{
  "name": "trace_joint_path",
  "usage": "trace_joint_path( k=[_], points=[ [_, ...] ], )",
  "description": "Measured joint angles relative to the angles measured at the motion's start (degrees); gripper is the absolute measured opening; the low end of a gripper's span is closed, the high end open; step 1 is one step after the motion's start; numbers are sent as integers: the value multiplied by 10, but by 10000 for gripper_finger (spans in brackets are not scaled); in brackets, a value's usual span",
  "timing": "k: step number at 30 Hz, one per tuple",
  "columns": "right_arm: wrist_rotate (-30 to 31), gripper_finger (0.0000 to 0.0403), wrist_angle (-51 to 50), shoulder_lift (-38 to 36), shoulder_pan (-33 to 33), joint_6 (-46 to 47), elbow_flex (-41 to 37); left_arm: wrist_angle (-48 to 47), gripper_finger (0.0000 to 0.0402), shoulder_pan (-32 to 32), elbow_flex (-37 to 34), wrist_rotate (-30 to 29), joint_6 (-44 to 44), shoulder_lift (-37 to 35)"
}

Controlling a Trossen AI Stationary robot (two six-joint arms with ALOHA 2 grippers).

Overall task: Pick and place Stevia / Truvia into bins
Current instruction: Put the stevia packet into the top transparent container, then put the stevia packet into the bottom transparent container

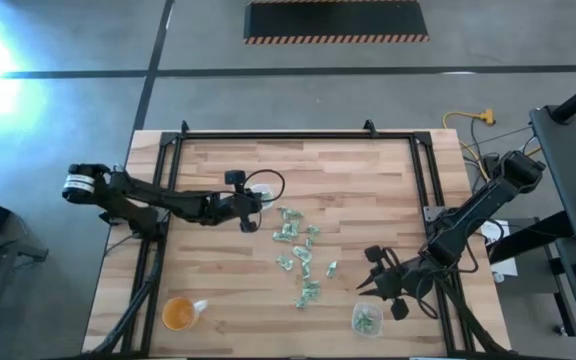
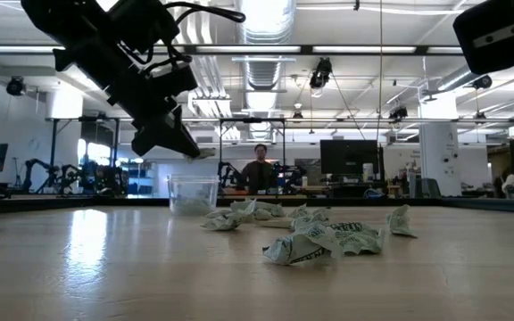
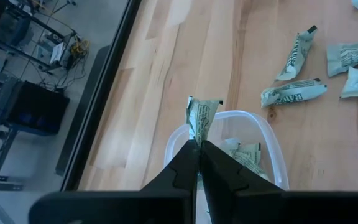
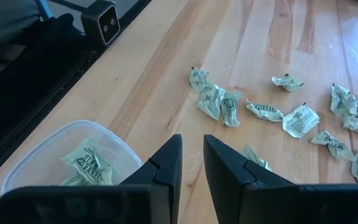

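Held Stevia packet [image 3: 202,118] sits upright in the left end effector [image 3: 197,146], long axis in line with the fingers, free end pointing away from the wrist. Fingers clamped together on it, directly over the left bin [image 3: 272,140], which already holds packets. That bin is at 10 o'clock from the loose pile [image 1: 301,255] mid-counter [image 1: 368,180]; pile packets lie crumpled, axes mixed. Right end effector [image 1: 376,283] at 4 o'clock from the pile, fingers apart, empty, just beside the right bin [image 1: 366,318] holding packets. Orange cup [image 1: 178,313] at 8 o'clock.
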Motion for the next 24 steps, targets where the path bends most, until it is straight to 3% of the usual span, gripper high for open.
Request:
trace_joint_path(
  k=[13,24],
  points=[
    [0,57,0,0,0,0,-2,-40,5,0,-3,-13,-17,0],
    [1,57,0,0,-1,-4,-3,-39,87,0,-3,-20,-18,0]
  ],
)
